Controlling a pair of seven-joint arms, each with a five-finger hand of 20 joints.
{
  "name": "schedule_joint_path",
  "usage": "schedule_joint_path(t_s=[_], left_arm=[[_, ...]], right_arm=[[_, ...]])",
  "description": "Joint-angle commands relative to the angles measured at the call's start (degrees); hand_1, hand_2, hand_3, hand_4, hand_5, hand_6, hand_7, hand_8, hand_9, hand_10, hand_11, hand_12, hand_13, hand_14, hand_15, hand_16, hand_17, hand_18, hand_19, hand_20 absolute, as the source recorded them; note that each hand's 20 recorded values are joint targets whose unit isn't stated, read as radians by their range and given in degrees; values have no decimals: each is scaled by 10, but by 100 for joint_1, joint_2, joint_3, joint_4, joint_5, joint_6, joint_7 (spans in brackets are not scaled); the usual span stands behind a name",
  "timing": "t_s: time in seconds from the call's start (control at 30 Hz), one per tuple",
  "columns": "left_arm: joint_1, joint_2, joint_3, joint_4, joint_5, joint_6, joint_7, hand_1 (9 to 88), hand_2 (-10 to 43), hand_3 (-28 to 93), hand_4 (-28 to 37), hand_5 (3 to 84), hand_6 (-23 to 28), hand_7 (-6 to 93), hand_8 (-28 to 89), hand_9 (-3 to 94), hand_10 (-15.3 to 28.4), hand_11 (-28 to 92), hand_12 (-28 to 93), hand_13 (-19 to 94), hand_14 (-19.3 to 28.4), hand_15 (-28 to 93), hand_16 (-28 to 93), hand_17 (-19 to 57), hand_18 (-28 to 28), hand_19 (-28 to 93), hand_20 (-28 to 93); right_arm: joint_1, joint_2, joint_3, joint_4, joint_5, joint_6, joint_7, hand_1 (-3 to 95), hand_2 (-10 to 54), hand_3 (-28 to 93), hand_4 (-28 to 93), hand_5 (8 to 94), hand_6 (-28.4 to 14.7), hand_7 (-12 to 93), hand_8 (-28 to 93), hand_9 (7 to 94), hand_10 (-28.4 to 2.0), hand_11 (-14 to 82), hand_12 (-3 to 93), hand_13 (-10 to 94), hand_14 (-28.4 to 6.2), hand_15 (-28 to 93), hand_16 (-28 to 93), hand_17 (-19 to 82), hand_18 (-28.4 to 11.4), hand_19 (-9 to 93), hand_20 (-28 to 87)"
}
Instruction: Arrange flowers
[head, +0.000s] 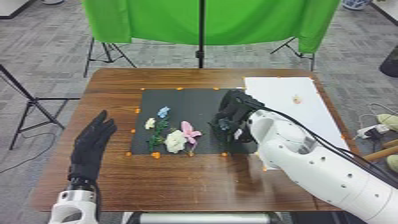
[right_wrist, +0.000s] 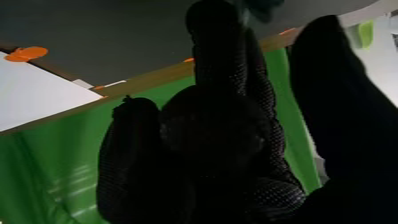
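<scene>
No text, label, brand, number or sign can be read on the brown wooden table (head: 178, 182), on anything lying on it, or on anything around it.

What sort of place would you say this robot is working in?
Probably a robotics lab or a staged recording area: a green cloth hangs on stands behind the table, and orange marks edge a dark mat.
</scene>
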Motion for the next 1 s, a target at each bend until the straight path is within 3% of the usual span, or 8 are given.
schedule_joint_path(t_s=[0.03, 0.13, 0.2, 0.43, 0.83, 0.93, 1.0], left_arm=[[52, -61, 33, 42, 28, -66, -21, 207, -19, 693, -274, 343, 35, 60, -46, 355, 112, 79, 140, 271, 147, 90, 56, 3, 121, 18, 177], [79, -56, 32, 33, 25, -54, -15, 208, -19, 693, -275, 343, 35, 60, -46, 354, 112, 78, 140, 272, 148, 91, 57, 2, 122, 19, 178], [91, -58, 19, 27, 23, -50, -20, 207, -19, 693, -274, 342, 35, 60, -46, 354, 112, 77, 140, 272, 149, 92, 57, 2, 122, 19, 177], [148, -56, 2, 7, 21, -49, -44, 208, -18, 691, -272, 342, 35, 59, -45, 355, 113, 78, 141, 271, 149, 94, 58, 0, 123, 22, 178], [12, 22, 21, 46, 27, -105, -108, 208, -17, 691, -272, 343, 35, 59, -46, 356, 112, 78, 141, 271, 150, 96, 57, 0, 124, 23, 177], [3, 30, 18, 53, 17, -89, -101, 208, -18, 691, -272, 343, 35, 59, -46, 356, 113, 79, 141, 272, 150, 96, 57, 0, 125, 23, 177], [-25, 39, 24, 57, 23, -111, -116, 209, -17, 690, -272, 343, 35, 59, -45, 356, 112, 78, 141, 272, 150, 97, 57, 0, 125, 23, 177]], right_arm=[[-26, 138, 394, -125, -212, 117, 88, 381, -95, 597, -188, 660, 5, 132, -89, 855, -123, 236, 217, 937, -20, 557, 347, 692, -87, 932, 532], [-95, 244, 638, -37, -658, 818, 368, 349, -95, 598, -172, 656, 1, 128, -86, 832, -129, 221, 213, 929, -29, 549, 349, 678, -97, 932, 526], [-90, 304, 784, 161, -1132, 1045, 628, 340, -95, 607, -161, 650, -3, 125, -84, 769, -146, 185, 204, 898, -47, 550, 350, 634, -121, 932, 526], [-222, 506, 1312, 624, -1032, 189, 1365, 334, -95, 636, -149, 481, -39, 72, -53, 466, -187, 60, 188, 792, -92, 562, 310, 551, -152, 925, 445], [12, 320, 839, 1830, -1190, 30, 1577, 350, -95, 627, -160, 444, -30, 70, -48, 450, -200, 53, 184, 808, -80, 566, 285, 573, -132, 921, 414], [95, 267, 576, 2092, -1305, 482, 1546, 374, -95, 626, -168, 449, -20, 81, -51, 463, -195, 58, 184, 815, -77, 568, 282, 582, -126, 921, 407], [84, 237, 482, 2246, -1332, 909, 1466, 419, -95, 624, -178, 484, -17, 101, -61, 515, -181, 83, 182, 844, -60, 565, 281, 607, -112, 926, 400]])
